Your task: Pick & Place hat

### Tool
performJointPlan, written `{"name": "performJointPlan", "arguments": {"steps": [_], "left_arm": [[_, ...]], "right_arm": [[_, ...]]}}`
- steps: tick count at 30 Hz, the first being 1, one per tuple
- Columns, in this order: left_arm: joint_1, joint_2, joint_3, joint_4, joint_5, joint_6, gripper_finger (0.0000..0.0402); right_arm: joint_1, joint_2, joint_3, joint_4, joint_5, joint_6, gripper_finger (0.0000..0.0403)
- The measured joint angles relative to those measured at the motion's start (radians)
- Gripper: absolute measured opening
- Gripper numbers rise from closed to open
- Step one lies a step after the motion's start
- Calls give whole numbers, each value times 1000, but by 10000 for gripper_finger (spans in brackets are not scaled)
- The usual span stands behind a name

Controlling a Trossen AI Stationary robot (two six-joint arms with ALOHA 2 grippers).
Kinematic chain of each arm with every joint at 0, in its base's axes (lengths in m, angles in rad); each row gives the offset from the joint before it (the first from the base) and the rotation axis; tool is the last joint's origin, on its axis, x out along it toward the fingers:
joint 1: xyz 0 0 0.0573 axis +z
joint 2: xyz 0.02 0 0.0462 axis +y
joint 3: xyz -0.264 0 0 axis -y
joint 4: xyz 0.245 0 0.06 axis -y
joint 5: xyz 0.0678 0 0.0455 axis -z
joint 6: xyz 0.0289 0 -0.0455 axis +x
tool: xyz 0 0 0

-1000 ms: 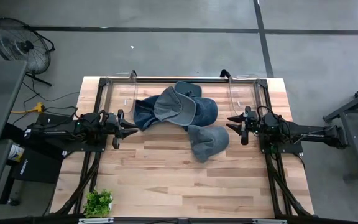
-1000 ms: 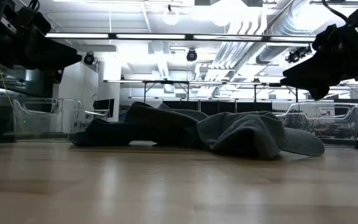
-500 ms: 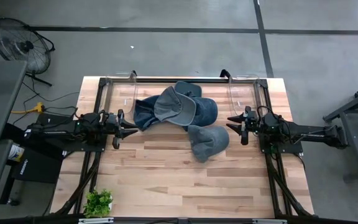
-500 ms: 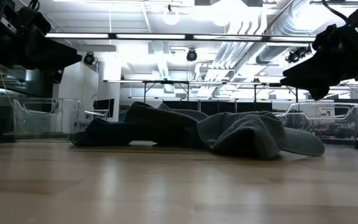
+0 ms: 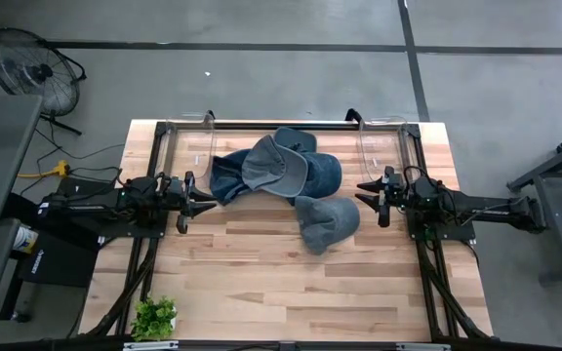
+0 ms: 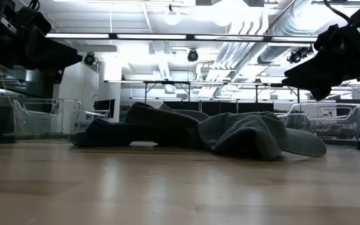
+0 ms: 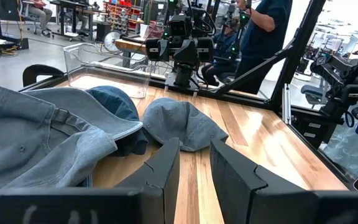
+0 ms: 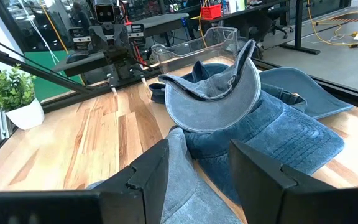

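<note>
Several blue and grey denim hats lie in a loose pile (image 5: 281,175) on the far middle of the wooden table. A grey-blue hat (image 5: 325,222) rests crown up at the pile's near right. A grey cap (image 8: 219,93) lies on top with its brim tipped up. My left gripper (image 5: 198,200) hovers level at the pile's left and is open, with nothing between its fingers (image 7: 194,146). My right gripper (image 5: 367,195) hovers level at the pile's right, open, with nothing between its fingers (image 8: 199,149). In the low view both grippers (image 6: 67,59) (image 6: 292,75) hang clear above the tabletop.
Two clear plastic bins stand at the far edge, one at the left (image 5: 188,136) and one at the right (image 5: 383,141). A small potted plant (image 5: 154,317) sits at the near left corner. Bare wood (image 5: 291,283) fills the near half. A person (image 7: 263,25) stands beyond the table.
</note>
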Motion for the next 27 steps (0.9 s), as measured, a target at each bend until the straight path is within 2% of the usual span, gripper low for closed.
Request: {"name": "performJointPlan", "arguments": {"steps": [21, 27], "left_arm": [[0, 0, 0, 0, 0, 0, 87], [0, 0, 0, 0, 0, 0, 87]], "right_arm": [[0, 0, 0, 0, 0, -7, 161], [0, 0, 0, 12, 5, 130, 161]]}}
